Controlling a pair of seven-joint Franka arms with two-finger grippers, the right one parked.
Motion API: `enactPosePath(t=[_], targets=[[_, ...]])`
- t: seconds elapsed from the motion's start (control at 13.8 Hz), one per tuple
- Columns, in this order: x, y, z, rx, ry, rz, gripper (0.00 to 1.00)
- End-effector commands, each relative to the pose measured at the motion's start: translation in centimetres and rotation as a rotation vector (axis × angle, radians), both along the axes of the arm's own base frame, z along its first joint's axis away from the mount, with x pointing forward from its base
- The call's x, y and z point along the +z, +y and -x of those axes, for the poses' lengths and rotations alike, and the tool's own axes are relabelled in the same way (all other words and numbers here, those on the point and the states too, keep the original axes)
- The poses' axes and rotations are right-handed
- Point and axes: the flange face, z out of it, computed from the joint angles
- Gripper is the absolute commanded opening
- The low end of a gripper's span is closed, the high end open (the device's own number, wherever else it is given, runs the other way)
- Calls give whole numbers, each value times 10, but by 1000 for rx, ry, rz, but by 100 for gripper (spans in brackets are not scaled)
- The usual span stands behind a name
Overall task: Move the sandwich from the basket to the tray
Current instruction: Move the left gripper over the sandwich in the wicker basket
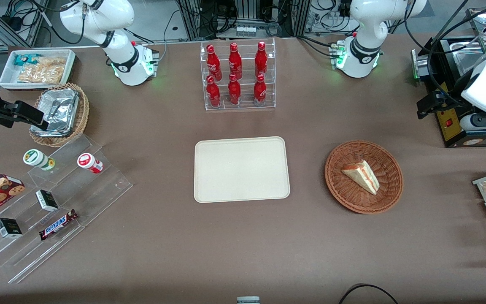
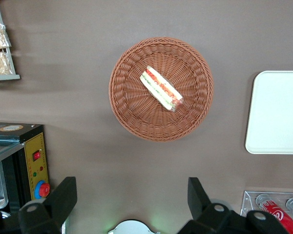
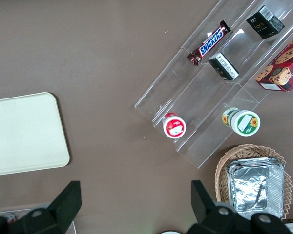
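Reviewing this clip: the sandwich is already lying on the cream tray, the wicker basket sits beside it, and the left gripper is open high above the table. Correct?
Not quite. The sandwich is in the reddish-brown wicker basket, not on the cream tray, which is bare in the front view. The rest holds: the basket sits beside the tray, and the left wrist view shows the left gripper open, high above the table.

Sandwich (image 1: 362, 175) held in basket (image 1: 388, 197), beside tray (image 1: 241, 169), toward working arm's end; gripper (image 2: 129, 202), fingers spread, raised above table (image 1: 226, 245).
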Motion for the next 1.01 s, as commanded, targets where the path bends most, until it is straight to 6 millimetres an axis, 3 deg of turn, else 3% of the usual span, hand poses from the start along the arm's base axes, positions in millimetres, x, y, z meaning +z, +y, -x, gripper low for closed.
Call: enactPosePath(t=[0.0, 0.22, 0.29, 0.58, 0.94], targets=[[8, 4, 3, 6, -2, 2, 100], [-1, 15, 0, 24, 22, -6, 100], [-12, 16, -5, 24, 41, -6, 100], [-112, 17, -35, 91, 99, -9, 100], [-191, 14, -30, 376, 72, -23, 100]])
